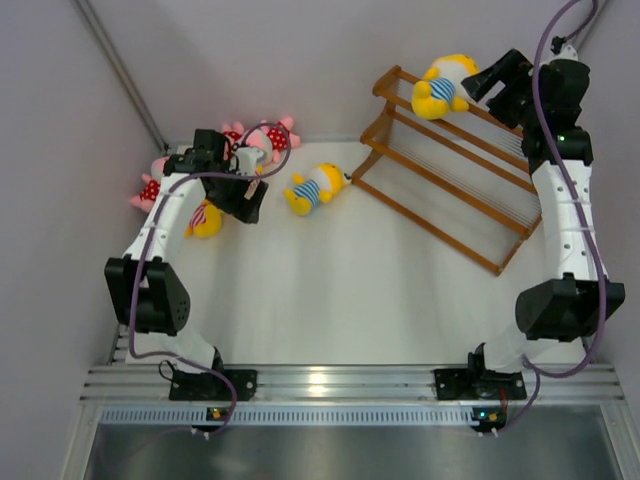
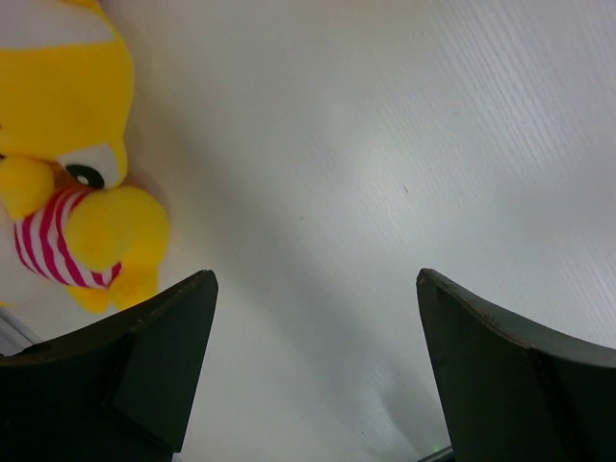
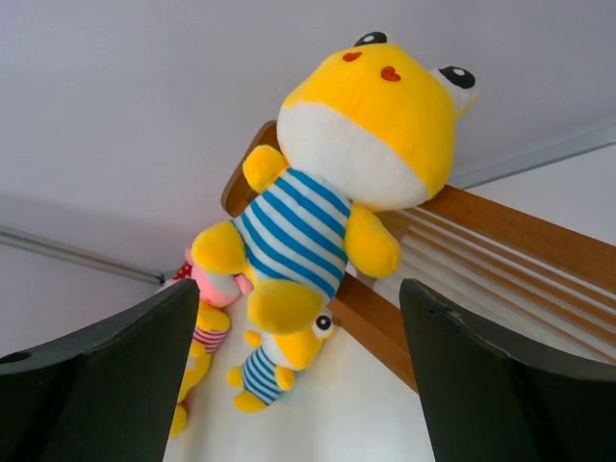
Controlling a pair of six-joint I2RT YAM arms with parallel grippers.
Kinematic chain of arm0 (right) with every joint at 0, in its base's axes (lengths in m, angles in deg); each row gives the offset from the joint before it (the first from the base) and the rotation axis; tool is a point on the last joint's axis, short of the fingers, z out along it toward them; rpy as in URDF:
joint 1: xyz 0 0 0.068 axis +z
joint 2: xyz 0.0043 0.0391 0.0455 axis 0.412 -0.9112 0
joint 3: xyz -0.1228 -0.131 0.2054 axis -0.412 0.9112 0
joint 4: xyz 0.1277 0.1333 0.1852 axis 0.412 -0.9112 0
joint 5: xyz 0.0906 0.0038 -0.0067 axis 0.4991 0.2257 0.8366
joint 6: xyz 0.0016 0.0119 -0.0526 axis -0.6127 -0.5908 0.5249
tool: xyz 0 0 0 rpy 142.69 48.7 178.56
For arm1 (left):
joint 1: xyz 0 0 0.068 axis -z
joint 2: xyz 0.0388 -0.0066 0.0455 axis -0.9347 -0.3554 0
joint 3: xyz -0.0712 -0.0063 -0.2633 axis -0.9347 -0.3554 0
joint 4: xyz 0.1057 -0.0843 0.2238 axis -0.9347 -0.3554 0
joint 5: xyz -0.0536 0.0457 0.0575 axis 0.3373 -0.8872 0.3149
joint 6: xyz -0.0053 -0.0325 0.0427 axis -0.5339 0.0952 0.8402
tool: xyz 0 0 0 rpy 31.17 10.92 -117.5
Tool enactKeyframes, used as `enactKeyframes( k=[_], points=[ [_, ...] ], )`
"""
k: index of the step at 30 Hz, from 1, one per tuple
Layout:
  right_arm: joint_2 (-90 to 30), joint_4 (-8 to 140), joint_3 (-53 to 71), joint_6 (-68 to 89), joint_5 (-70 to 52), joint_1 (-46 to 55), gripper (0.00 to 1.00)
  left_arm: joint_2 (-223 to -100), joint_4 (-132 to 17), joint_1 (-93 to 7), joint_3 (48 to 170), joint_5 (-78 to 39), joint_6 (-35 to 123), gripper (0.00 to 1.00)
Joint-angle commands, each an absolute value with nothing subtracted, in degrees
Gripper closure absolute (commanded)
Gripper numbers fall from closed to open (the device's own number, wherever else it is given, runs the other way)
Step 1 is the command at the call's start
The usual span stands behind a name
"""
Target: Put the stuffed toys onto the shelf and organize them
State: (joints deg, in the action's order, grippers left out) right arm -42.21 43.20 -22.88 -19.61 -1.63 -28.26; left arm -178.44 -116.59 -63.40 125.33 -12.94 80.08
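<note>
At the far right corner, set askew: the shelf (image 1: 445,185), occupied on the top tier only. Just beside that tier, the right gripper (image 1: 480,85), with jaws spread wide and holding nothing, facing a yellow toy in blue stripes (image 3: 318,192) propped against the top rail. Looks like the close of one placement.

Near the far left edge, the left gripper (image 2: 313,279), with jaws likewise spread over bare tabletop, pinching nothing. Just beside it, a yellow toy in pink stripes (image 2: 72,183).

Loose near the middle of the far edge, another blue-striped yellow toy (image 1: 315,190). Toward the far left corner, pink toys (image 1: 265,135).

Next, probably: shift sideways over the pink-striped toy, lower, close on its body.
</note>
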Motion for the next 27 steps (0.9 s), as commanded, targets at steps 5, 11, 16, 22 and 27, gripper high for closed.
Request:
enactKeyframes(
  k=[5,11,16,22,27],
  points=[
    [-25.67,41.38,-11.87,-8.77,-5.54,-27.24,0.15,-191.13,-111.00,-55.39,141.12,-14.02,81.42,0.06],
    [-16.77,41.82,-0.01,-6.13,-4.84,-26.79,0.15,-207.22,-107.30,-54.07,152.64,-13.84,78.09,0.05],
    [-12.64,40.68,5.53,-5.16,-1.50,-26.18,0.15,-214.44,-107.30,-53.89,158.20,-6.38,75.54,0.05],
    [-9.56,40.06,8.18,-4.98,-0.53,-25.83,0.16,-216.38,-107.30,-53.63,150.31,-4.52,75.54,0.35],
    [-8.77,38.22,7.92,-4.11,-0.18,-24.77,0.18,-209.29,-107.30,-53.71,143.44,-1.90,75.97,1.00]
  ],
)
